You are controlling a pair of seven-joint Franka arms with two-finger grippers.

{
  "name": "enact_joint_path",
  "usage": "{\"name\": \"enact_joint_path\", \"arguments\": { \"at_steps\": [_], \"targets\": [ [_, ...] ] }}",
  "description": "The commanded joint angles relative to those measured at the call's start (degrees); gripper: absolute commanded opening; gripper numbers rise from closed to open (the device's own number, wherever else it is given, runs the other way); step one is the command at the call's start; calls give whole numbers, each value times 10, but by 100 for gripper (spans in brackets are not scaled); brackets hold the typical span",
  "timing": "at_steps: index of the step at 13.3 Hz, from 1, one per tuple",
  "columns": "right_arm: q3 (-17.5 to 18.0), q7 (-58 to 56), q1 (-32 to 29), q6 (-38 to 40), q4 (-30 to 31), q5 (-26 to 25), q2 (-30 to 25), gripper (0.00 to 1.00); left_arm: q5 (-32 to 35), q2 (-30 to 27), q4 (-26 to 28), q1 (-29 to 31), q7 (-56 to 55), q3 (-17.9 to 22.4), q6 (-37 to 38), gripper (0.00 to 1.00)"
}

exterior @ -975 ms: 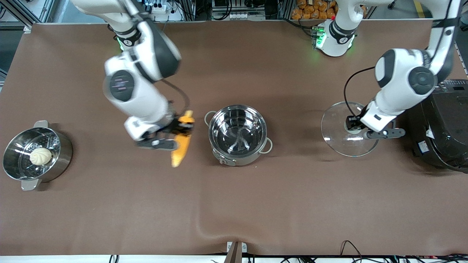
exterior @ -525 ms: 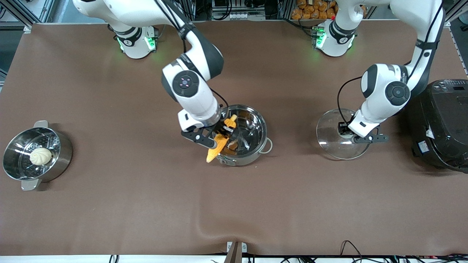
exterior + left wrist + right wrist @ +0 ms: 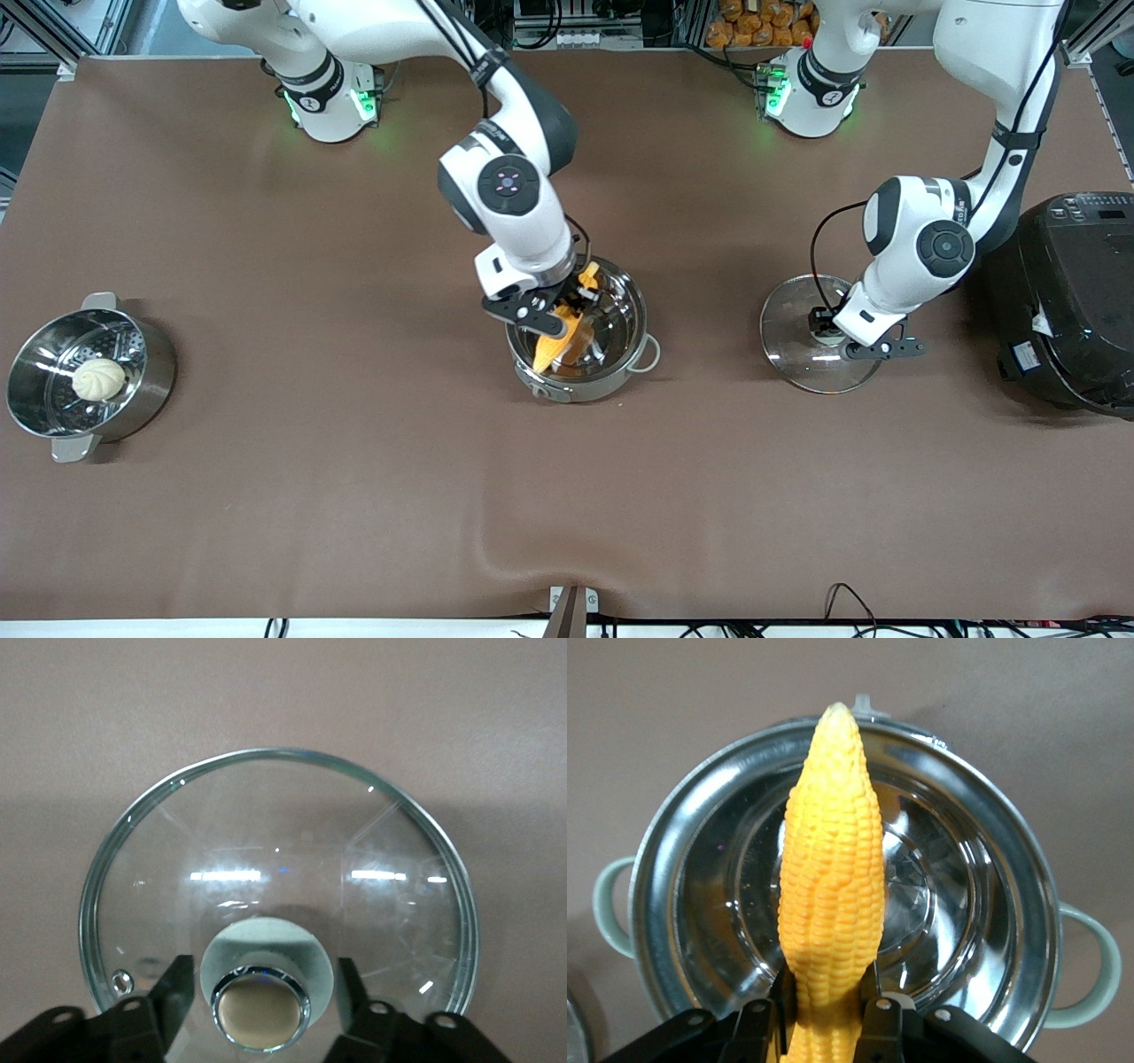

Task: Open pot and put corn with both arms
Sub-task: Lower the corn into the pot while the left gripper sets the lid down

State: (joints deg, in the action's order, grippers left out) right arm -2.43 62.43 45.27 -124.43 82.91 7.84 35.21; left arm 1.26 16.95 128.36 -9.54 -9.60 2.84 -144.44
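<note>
Corn (image 3: 556, 344) held over the open pot (image 3: 620, 372) at mid-worktop.

Right tool (image 3: 551, 312) is clamped on the cob's thick end, its tip pointing out toward the pot's rim. Left tool (image 3: 833, 335) is open around the knob (image 3: 260, 1008) of the glass lid (image 3: 797, 363), low over the worktop (image 3: 354, 496) between pot and black cooker (image 3: 1076, 292).

The corn's (image 3: 831, 895) stub end is cut off by the right wrist view's edge.
</note>
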Motion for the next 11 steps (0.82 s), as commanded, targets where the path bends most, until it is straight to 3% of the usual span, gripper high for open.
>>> {"name": "enact_joint_path", "arguments": {
  "at_steps": [1, 2, 3, 4, 5, 6, 8, 9, 11],
  "targets": [
    [-8, 2, -9, 2, -15, -12, 10, 21, 13, -37, -6, 2, -17, -1, 5, 100],
    [-8, 3, -9, 1, -15, -13, 13, 37, 13, -62, -6, 0, -21, -2, 6, 100],
    [-10, 2, -7, 1, -15, -26, 15, 76, 13, -94, -7, -2, -22, -4, 17, 100],
    [-10, 0, -9, 4, -16, -34, 10, 92, 13, -117, -27, -2, -23, -12, 54, 100],
    [-12, -3, -12, 7, -18, -34, 6, 98, 12, -123, -83, -2, -28, -21, 139, 100],
    [-11, -5, -24, 6, -20, -34, 0, 100, 11, -119, -172, -1, -40, -27, 262, 100],
    [-11, -23, -37, 7, -20, -34, -8, 100, 9, -103, -314, -13, -61, -34, 415, 100],
    [-11, -24, -40, 8, -20, -33, -13, 100, 12, -100, -349, -16, -67, -36, 447, 100],
    [-10, -39, -66, 38, -20, -29, -36, 100, 13, -109, -370, -12, -67, -50, 466, 100]
  ]
}}
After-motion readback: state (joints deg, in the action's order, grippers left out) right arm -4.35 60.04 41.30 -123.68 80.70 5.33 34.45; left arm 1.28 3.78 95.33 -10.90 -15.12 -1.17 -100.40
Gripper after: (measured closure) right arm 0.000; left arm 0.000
